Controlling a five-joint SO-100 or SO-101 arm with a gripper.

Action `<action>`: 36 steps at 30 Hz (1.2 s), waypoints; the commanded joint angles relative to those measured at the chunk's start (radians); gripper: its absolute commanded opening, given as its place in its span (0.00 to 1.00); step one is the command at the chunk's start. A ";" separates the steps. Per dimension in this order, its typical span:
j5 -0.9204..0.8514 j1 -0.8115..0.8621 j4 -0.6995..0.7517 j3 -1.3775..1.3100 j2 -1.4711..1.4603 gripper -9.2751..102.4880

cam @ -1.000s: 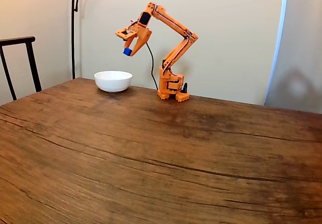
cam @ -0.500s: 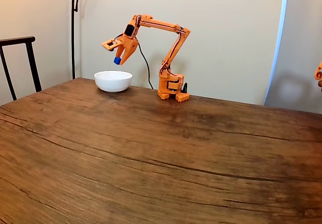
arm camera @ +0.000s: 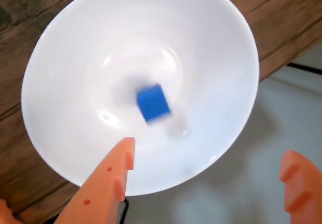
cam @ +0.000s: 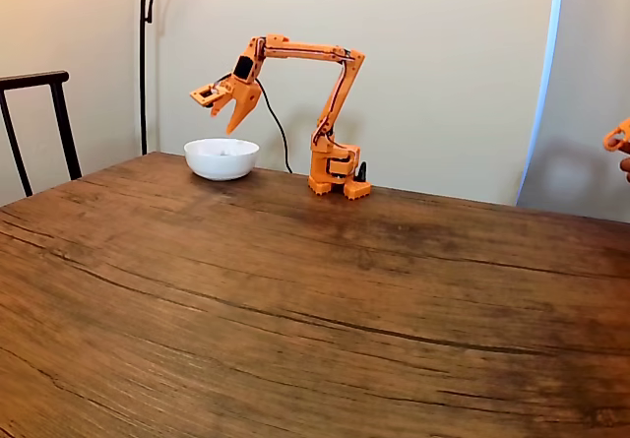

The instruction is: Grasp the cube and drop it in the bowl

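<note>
In the wrist view the blue cube (arm camera: 152, 102) is slightly blurred, free of the fingers, inside the white bowl (arm camera: 65, 48) near its middle. My orange gripper (arm camera: 210, 151) is open above the bowl, one fingertip at the lower left and the other at the lower right, with nothing between them. In the fixed view the gripper (cam: 219, 113) hangs open just above the bowl (cam: 221, 159) at the table's far left. The bowl's wall hides the cube there.
The arm's base (cam: 335, 169) stands to the right of the bowl on the wooden table (cam: 295, 310). A dark chair (cam: 39, 113) and a lamp pole (cam: 144, 54) are at the left. An orange device in a hand (cam: 620, 141) shows at the right edge.
The arm has swung left until the gripper is over the bowl. The jaws have opened and let go of the cube, which now is inside the bowl.
</note>
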 commanded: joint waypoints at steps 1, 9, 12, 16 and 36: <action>-0.006 -0.009 0.051 -0.031 0.018 0.44; -0.032 -0.060 0.302 -0.241 0.029 0.40; -0.040 -0.115 0.380 -0.308 0.087 0.29; -0.041 -0.181 0.476 -0.284 0.216 0.18; -0.465 -0.976 0.506 0.101 0.899 0.16</action>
